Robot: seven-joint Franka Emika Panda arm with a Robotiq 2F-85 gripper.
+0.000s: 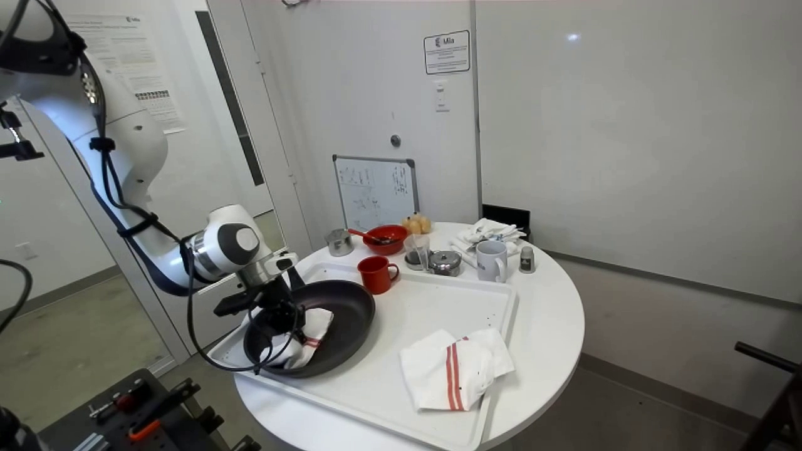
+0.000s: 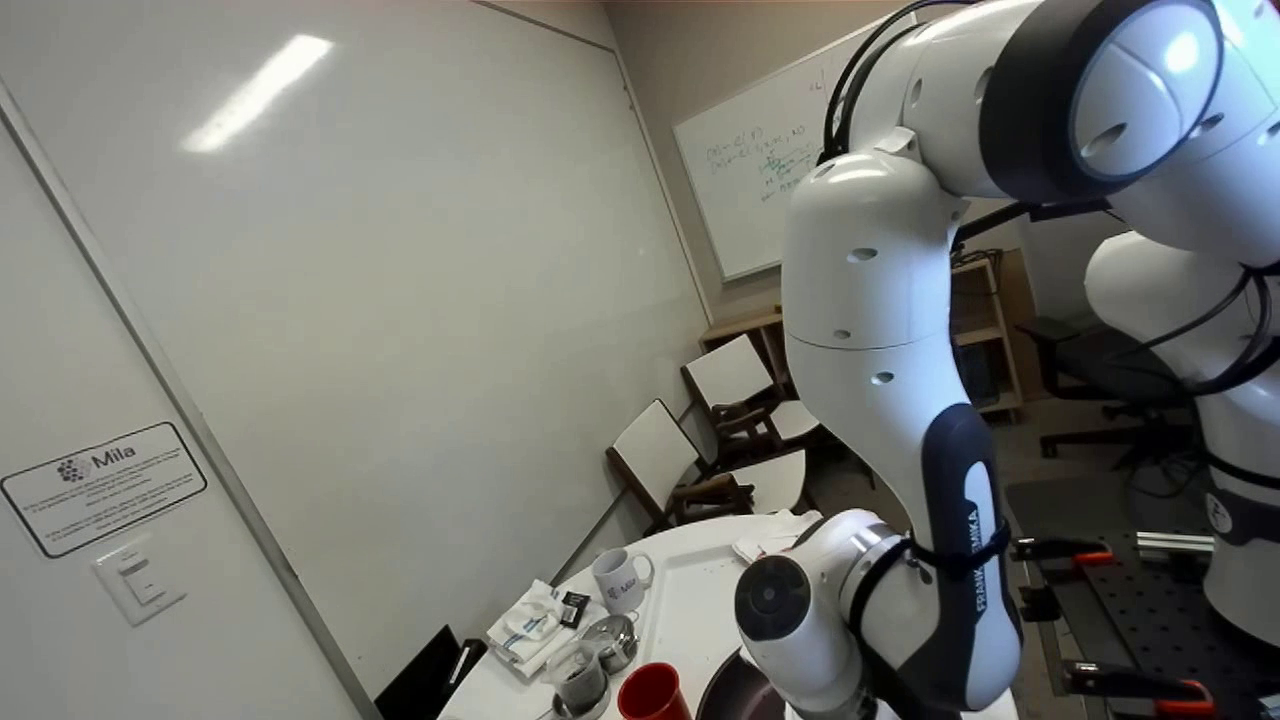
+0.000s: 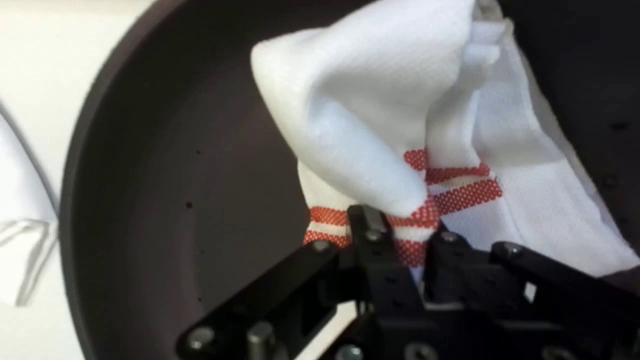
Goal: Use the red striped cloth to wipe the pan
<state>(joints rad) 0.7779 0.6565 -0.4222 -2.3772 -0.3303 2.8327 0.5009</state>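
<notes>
The pan (image 1: 354, 310), large, round and black, lies on the left part of the tray in an exterior view. The red striped cloth (image 1: 318, 322) is bunched inside it, white with red stripes. My gripper (image 1: 302, 332) reaches down into the pan. In the wrist view the fingers (image 3: 404, 227) are close together with a fold of the cloth (image 3: 390, 75) pinched between them. The pan's dark floor and rim (image 3: 150, 190) surround the cloth. In an exterior view the arm hides the gripper and cloth, and only part of the pan (image 2: 735, 690) shows.
The white tray (image 1: 457, 297) bears a larger folded white cloth (image 1: 432, 369) with bold red stripes at front right. A red mug (image 1: 374, 275) stands close behind the pan. A red bowl (image 1: 391, 241), metal pot (image 1: 445, 264), grey mug (image 1: 490, 260) and shaker (image 1: 527, 260) stand at the back.
</notes>
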